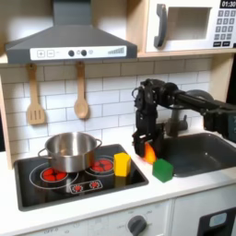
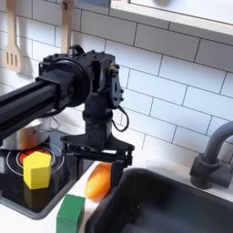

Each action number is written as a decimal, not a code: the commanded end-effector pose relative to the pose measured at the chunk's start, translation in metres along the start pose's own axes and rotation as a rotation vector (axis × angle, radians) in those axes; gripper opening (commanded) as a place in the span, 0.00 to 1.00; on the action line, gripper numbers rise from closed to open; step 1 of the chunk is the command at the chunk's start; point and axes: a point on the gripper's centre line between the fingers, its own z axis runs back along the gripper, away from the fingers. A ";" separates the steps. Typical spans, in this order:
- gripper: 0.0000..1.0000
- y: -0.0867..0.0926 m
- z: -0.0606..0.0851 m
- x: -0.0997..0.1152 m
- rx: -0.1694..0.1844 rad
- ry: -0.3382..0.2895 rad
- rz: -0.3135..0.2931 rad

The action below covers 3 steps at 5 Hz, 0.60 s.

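I see my gripper [image 2: 98, 153] with fingers spread, straddling the orange carrot [image 2: 98, 181] on the counter between the stove [image 2: 18, 189] and the sink [image 2: 173, 205] in both exterior views. A green block [image 2: 70, 212] lies just in front; a yellow block [image 2: 36, 169] sits on the stove near the pot [image 1: 70, 149].

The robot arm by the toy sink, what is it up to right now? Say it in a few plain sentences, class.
The gripper hangs open over an orange carrot-like piece lying on the counter between the stove and the sink, its fingers straddling it without closing. A green block sits in front, a yellow block stands on the stove, and a steel pot sits on the back burner.
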 end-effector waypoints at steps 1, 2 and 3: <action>1.00 0.004 -0.007 0.002 0.014 0.016 0.006; 1.00 0.006 -0.008 0.001 0.024 0.015 -0.001; 1.00 0.005 -0.008 0.001 0.027 0.016 -0.006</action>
